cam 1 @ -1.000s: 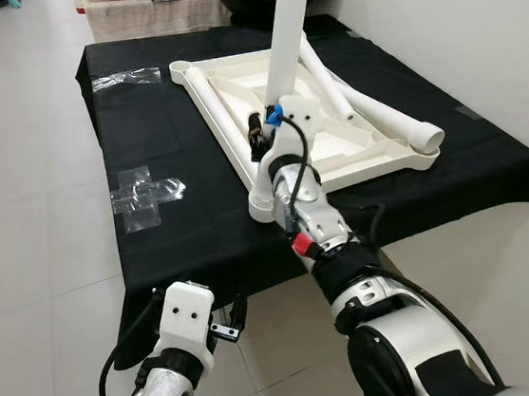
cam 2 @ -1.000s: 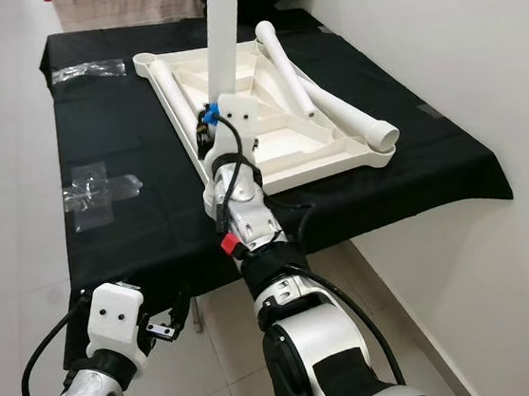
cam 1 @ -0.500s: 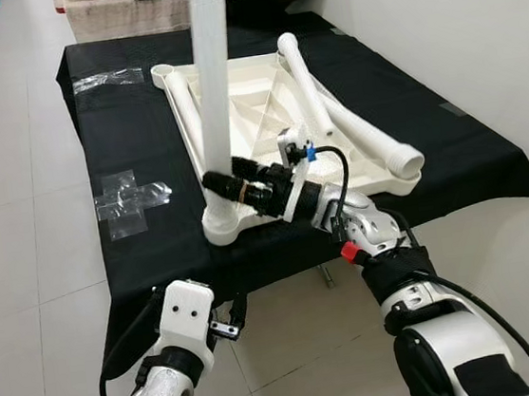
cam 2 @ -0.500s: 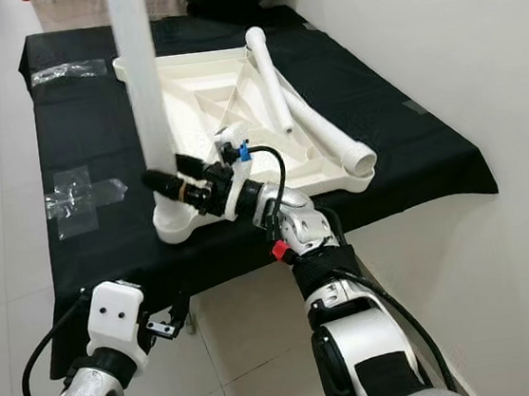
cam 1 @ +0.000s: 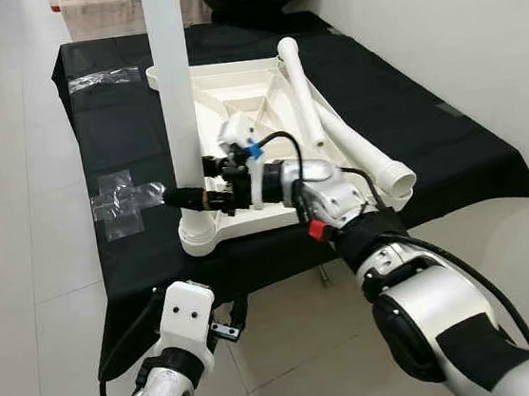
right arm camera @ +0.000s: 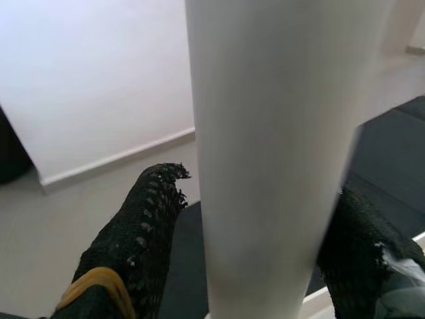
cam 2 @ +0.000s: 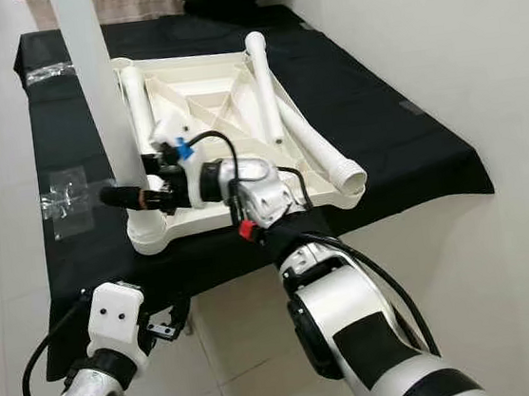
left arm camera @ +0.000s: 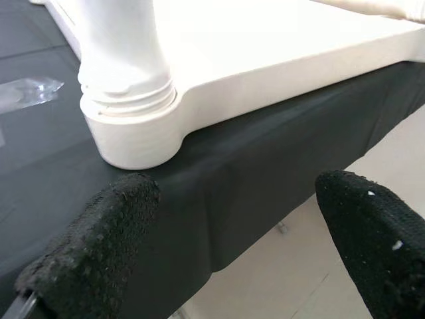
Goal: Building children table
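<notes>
The upturned white children's table (cam 1: pixel 264 112) lies on the black-draped tabletop (cam 1: pixel 408 115). One leg (cam 1: pixel 173 84) stands upright in the near-left corner socket (cam 1: pixel 202 236), and the right pincer (cam 1: pixel 193 198) is open around it low down, a finger on either side. Three more legs (cam 1: pixel 332 123) lie loose across the frame, unfitted, so I'd judge the job barely a quarter done. The left pincer (left arm camera: pixel 232 246) hangs released in front of the tabletop edge. Clear tape (cam 1: pixel 116 198) sits on the cloth.
</notes>
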Tool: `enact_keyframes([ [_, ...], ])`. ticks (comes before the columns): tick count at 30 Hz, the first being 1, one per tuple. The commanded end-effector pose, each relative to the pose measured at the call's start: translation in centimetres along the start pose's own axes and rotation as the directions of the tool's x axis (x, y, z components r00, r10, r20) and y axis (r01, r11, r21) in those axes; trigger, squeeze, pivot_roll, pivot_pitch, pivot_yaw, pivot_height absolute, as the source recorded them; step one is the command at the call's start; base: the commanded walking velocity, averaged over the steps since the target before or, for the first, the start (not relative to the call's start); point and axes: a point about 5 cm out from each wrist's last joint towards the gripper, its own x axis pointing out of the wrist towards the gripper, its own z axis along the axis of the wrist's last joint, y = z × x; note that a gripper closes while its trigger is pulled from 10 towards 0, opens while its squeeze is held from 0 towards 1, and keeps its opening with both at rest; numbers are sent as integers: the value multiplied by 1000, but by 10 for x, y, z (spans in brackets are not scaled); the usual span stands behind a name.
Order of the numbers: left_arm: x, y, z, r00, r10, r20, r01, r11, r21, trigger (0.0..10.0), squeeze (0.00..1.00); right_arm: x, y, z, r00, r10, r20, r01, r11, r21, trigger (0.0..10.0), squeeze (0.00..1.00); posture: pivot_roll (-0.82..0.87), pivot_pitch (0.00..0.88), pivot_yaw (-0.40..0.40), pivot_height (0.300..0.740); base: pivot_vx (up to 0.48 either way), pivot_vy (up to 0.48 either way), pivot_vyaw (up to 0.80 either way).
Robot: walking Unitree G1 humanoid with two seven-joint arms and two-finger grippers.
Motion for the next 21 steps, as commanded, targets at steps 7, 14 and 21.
enact_keyframes([
  [7,-3,-5,-2,1000,-2,-11,2,1000,-14,10000,0,15,10,-3,997,71,5,-71,997,31,3216,0,145,130,-178,740,0,0,0],
  [14,-3,-7,-3,1000,-4,-13,3,1000,-18,10000,0,19,0,-7,981,-195,17,194,978,78,0,0,144,117,-177,740,0,0,0],
  [21,-2,-8,-4,1000,-8,-16,8,1000,-20,10000,0,9,-17,-11,869,-495,5,493,865,92,0,0,142,107,-174,740,0,0,0],
])
